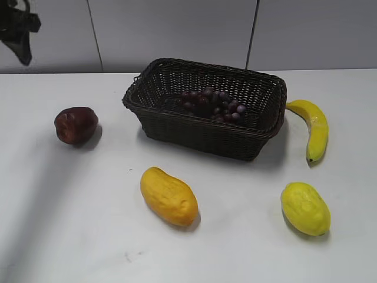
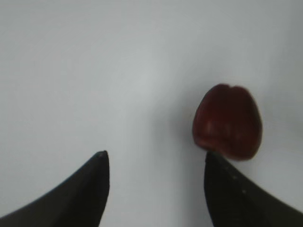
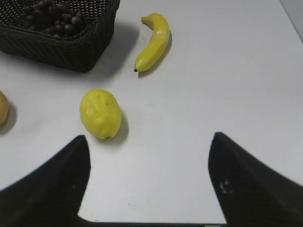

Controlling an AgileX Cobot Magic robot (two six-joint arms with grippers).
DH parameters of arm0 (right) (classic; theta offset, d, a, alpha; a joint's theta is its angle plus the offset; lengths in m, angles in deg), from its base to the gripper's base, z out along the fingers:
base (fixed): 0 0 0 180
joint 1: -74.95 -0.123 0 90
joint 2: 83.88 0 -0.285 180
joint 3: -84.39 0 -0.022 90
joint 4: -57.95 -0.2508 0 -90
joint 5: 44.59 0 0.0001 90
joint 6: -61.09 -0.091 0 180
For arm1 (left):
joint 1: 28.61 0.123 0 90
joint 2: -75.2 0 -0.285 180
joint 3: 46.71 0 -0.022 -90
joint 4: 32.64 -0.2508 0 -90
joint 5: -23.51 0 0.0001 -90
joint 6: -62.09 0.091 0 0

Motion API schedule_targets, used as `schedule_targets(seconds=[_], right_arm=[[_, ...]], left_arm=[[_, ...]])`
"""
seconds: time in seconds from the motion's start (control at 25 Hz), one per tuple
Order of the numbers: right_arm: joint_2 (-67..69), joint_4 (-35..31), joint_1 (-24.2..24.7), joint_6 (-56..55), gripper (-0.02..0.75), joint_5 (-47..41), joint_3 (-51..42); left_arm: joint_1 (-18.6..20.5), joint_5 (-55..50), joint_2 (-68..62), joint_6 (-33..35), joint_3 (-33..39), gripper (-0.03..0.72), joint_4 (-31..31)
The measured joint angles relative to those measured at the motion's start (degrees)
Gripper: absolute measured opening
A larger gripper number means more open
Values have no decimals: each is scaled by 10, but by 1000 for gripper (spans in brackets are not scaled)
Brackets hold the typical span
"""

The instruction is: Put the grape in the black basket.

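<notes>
You can see the grape (image 1: 213, 105) lying inside the black basket (image 1: 200, 134), resting on its floor near the middle, so by the look of it the task's goal is met and nothing is left to carry. Neither gripper holds anything: the left gripper (image 2: 154, 163) hangs over bare desk (image 1: 247, 236) with its jaws apart, the dark red apple (image 2: 228, 122) just beyond its right-hand fingertip and not between the two. The right gripper (image 3: 149, 142) likewise has its jaws spread wide and empty, looking down on the lemon-yellow fruit (image 3: 100, 113) and the banana (image 3: 153, 41), with a corner of the basket and the bunch in it at the upper left of its view. In the exterior view neither gripper reaches over the fruit; only a dark piece of an arm shows at the top left corner. You would judge that both arms are clear so the basket is unobstructed. The orange mango (image 1: 169, 196) sits in front of the basket, apart from it and untouched.
</notes>
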Motion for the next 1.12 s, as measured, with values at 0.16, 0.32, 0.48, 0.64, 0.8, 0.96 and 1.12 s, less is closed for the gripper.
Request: schedule_targets(seconds=[0.16, 0.32, 0.48, 0.64, 0.8, 0.96, 1.12], right_arm=[[0, 0, 0, 0, 590, 0, 0], [0, 0, 0, 0, 590, 0, 0], [0, 0, 0, 0, 590, 0, 0], [0, 0, 0, 0, 590, 0, 0], [0, 0, 0, 0, 590, 0, 0], [0, 0, 0, 0, 590, 0, 0], [0, 0, 0, 0, 590, 0, 0]], left_arm=[[7, -1, 70, 0, 126, 588, -1], [7, -2, 143, 0, 253, 587, -2], [7, -2, 220, 0, 371, 584, -3], [7, -2, 325, 0, 478, 561, -2], [7, 27, 444, 0, 567, 538, -2], [7, 75, 565, 0, 639, 524, -1], [7, 94, 665, 0, 686, 522, 1]])
